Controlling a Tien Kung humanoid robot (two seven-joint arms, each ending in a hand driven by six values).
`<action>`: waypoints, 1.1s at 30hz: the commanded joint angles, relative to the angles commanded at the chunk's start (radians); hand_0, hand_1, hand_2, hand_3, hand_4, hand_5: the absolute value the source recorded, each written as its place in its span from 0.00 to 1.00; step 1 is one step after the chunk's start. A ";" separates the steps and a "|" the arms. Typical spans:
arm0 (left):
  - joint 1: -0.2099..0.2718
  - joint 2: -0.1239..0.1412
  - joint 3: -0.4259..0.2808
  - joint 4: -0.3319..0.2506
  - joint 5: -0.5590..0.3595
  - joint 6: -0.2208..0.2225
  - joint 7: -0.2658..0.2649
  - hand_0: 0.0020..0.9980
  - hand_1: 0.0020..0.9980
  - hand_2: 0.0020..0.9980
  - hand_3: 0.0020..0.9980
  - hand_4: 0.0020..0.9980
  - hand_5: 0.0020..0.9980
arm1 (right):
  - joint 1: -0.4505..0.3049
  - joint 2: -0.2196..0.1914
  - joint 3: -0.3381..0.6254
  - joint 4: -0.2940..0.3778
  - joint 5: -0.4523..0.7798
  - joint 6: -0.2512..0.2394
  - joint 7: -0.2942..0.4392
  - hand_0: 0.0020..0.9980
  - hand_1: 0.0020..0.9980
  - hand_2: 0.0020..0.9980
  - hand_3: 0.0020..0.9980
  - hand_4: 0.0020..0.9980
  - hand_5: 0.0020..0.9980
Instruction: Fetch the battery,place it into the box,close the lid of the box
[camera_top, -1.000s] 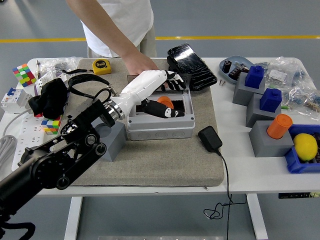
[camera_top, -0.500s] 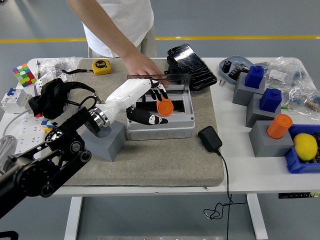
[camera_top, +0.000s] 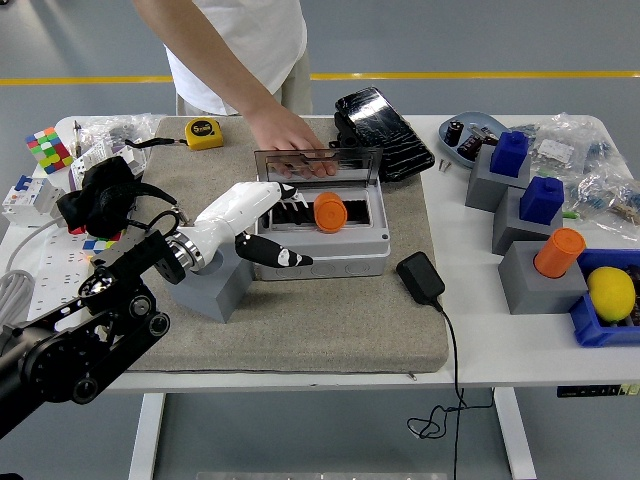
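Note:
The orange battery (camera_top: 330, 213) lies inside the grey box (camera_top: 335, 262) on the mat. The box's clear lid (camera_top: 345, 162) stands upright at its back edge, and a person's hand (camera_top: 285, 135) rests on the lid's top left. My left hand (camera_top: 284, 226), white with black fingertips, hovers at the box's left end. Its fingers (camera_top: 290, 194) are spread over the rim and hold nothing. The right arm is out of view.
A grey block (camera_top: 212, 285) sits under my left wrist. A black charger (camera_top: 421, 278) with its cable lies right of the box. Behind are a black case (camera_top: 384, 120) and a yellow tape measure (camera_top: 203, 132). Grey blocks (camera_top: 530, 275) stand at the right.
My left hand has pulled back to the left out of the box, leaving the orange battery inside. The person's hand stays on the lid.

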 joint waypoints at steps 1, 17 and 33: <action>-0.004 -0.009 0.001 0.001 0.001 0.001 -0.001 0.27 0.51 0.56 0.55 1.00 0.30 | 0.000 0.000 0.001 0.000 -0.002 0.000 -0.001 0.68 0.66 0.70 0.63 1.00 0.62; -0.060 -0.181 0.049 0.043 -0.062 0.013 -0.022 0.27 0.52 0.57 0.55 1.00 0.30 | -0.001 0.000 -0.009 0.000 -0.001 0.002 -0.001 0.68 0.66 0.70 0.63 1.00 0.62; -0.053 -0.172 0.061 0.087 -0.102 0.023 -0.043 0.31 0.57 0.58 0.56 1.00 0.30 | -0.001 0.002 -0.017 0.000 0.007 0.001 0.001 0.68 0.66 0.70 0.63 1.00 0.62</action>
